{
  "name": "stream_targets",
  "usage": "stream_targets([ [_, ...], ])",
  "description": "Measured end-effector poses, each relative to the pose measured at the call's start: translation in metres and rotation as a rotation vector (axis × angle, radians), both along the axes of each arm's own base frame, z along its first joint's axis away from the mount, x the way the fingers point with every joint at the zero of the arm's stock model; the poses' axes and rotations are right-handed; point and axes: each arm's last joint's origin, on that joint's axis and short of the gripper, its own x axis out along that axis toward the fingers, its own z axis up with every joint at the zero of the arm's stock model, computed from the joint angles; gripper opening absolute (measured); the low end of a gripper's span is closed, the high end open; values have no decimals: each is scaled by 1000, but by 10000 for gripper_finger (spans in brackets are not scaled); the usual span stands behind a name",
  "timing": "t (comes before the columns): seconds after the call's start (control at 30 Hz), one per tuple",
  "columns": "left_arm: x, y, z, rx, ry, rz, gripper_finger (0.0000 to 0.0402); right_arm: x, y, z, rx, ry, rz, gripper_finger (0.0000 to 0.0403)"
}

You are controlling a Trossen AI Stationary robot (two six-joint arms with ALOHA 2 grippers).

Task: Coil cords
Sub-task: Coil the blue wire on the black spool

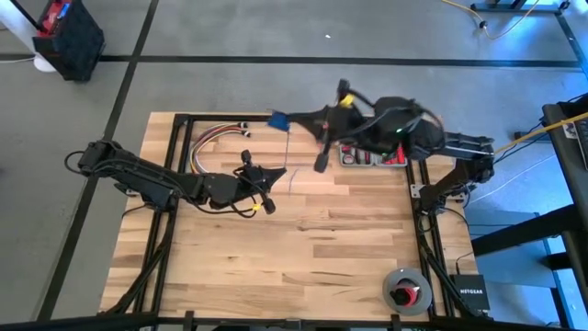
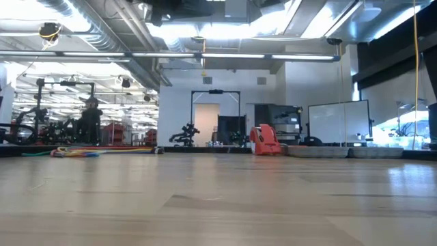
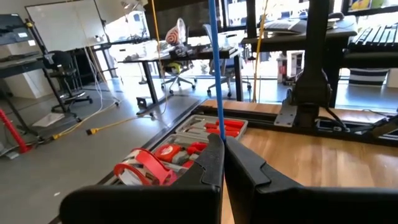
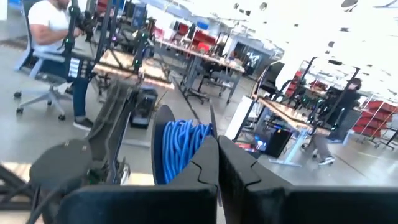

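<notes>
Blue-violet cords (image 1: 288, 152) hang as one thin strand over the wooden table (image 1: 276, 248), near its far edge, between the two arms. Left gripper (image 1: 267, 180) is closed on the strand, which rises between its fingers (image 3: 211, 163). Right gripper (image 1: 321, 164) is closed; a blue coil (image 4: 181, 148) sits just beyond its fingertips.

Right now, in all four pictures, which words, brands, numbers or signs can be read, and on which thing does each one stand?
"NETGEAR": white letters on the small flat black box on the wooden table's near right corner, high view.
Red tool tray: no readable print.
Low view and both wrist views: no readable text; the far room's signs are blurred.
</notes>
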Motion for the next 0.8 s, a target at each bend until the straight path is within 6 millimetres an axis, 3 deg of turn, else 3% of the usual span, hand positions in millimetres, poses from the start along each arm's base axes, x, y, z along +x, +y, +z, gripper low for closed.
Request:
stream_targets([
  [0.17,0,0,-1,6,10,-1,0,-8,-1,11,1,-22,0,0],
  [0.33,-11,1,6,74,53,45,0,-9,4,3,-3,76,13,0],
  [0.6,-64,15,36,83,130,125,0,-10,30,-21,-11,289,100,0],
  [0.8,-104,23,57,12,71,135,0,-10,44,-33,-39,387,83,0],
])
